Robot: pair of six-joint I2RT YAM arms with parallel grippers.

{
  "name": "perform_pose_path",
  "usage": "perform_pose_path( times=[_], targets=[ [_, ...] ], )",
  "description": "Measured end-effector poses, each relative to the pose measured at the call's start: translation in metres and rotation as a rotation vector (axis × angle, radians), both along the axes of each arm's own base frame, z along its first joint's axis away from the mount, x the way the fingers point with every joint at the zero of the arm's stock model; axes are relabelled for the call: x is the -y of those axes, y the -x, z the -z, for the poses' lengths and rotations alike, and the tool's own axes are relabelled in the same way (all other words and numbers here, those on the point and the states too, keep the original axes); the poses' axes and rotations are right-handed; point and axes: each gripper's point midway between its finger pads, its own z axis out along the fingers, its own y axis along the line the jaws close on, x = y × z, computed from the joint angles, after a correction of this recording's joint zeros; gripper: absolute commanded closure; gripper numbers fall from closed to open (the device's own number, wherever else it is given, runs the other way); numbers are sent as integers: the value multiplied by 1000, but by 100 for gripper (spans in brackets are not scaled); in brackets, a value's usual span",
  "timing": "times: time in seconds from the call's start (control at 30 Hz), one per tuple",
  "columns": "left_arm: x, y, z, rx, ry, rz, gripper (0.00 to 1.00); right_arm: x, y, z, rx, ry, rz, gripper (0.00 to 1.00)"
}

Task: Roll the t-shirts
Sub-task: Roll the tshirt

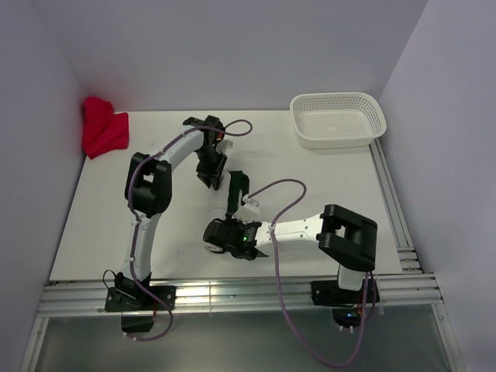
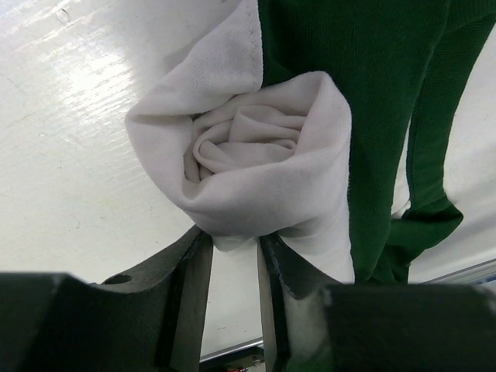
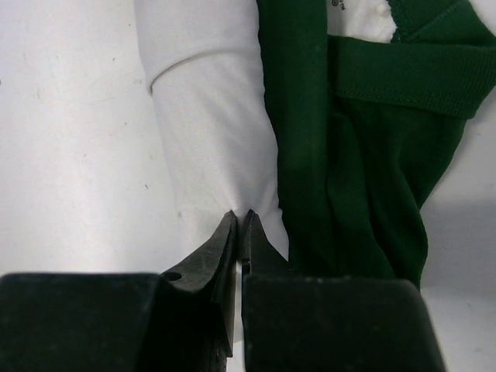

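Black-fingered and close to its own lens, the left gripper [image 2: 235, 240] is part-way open and opening at a fold at the near end of the off-white t-shirt [image 2: 256, 155], one fingertip touching each side of the cloth. Just past the tips the shirt shows as a tight roll seen end-on, its layers coiling in to a small centre. The dark green t-shirt [image 2: 372, 116] lies against the roll's right side in that view and trails off in a narrow strip over the white table [image 2: 70, 155].

From the right wrist, the right gripper [image 3: 242, 219] has its fingers pressed together with no gap, tips set against the near edge of the off-white roll, which runs away from the camera as a smooth tube. Whether any cloth is caught between those tips cannot be told. The green shirt lies bunched just beside the tube on its right, a ribbed band crossing the far end.

Seen from above, both arms reach in from the table's near edge and their wrists meet close together near its middle; the shirts cannot be made out clearly beneath them. Farther back, a white perforated basket [image 1: 333, 139] sits at the far right corner and a crumpled red cloth [image 1: 103, 130] at the far left, well apart from the arms.
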Motion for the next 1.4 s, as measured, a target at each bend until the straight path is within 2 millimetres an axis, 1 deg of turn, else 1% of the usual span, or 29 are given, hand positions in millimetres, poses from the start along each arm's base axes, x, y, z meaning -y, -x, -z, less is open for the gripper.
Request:
perform_pose_path(
  times=[0.1,0.17,0.23,0.27,0.33,0.37,0.43,0.47,0.57,0.7,0.8,1.0,1.1,1.13,1.23,1.27,1.33,1.37,1.4],
  targets=[
    [0,1,0,-4,0,6,60,2,2,2,-3,-30,10,100],
    [0,1,0,-2,3,17,53,3,2,4,-5,-48,17,100],
    [-1,0,0,-1,9,25,48,4,2,6,-10,-62,20,100],
    [-1,0,-1,-2,16,29,43,4,1,7,-12,-68,23,100],
    [-1,-2,-3,0,36,36,38,4,1,8,-23,-75,22,100],
    [-1,-2,-4,-1,49,36,34,4,0,9,-31,-78,22,100],
    [0,-4,-7,-4,84,30,31,4,0,11,-42,-87,21,100],
    [0,-5,-9,-2,108,32,27,5,0,11,-47,-92,21,100],
    [2,-10,-18,16,214,38,23,5,-1,12,-64,-112,17,100],
    [-3,-10,-37,31,386,35,21,6,-2,13,-87,-142,11,100],
    [-7,-5,-41,23,493,43,21,6,-2,14,-99,-168,2,100],
    [3,22,-17,-72,622,76,21,6,-2,15,-118,-223,-15,100],
    [11,26,-7,-100,674,94,20,6,-3,15,-121,-235,-23,100],
    [14,27,-5,-113,696,95,21,6,-3,15,-121,-237,-25,100],
    [21,30,-4,-151,766,89,35,6,-3,15,-126,-251,-31,100],
    [22,30,-2,-156,772,87,49,6,-3,15,-125,-257,-33,100],
    [23,30,4,-174,777,77,62,6,-3,15,-123,-268,-34,100],
    [23,31,7,-188,777,70,74,6,-3,15,-122,-273,-35,100],
    [23,32,9,-199,777,59,78,6,-3,15,-121,-274,-36,96]
  ],
)
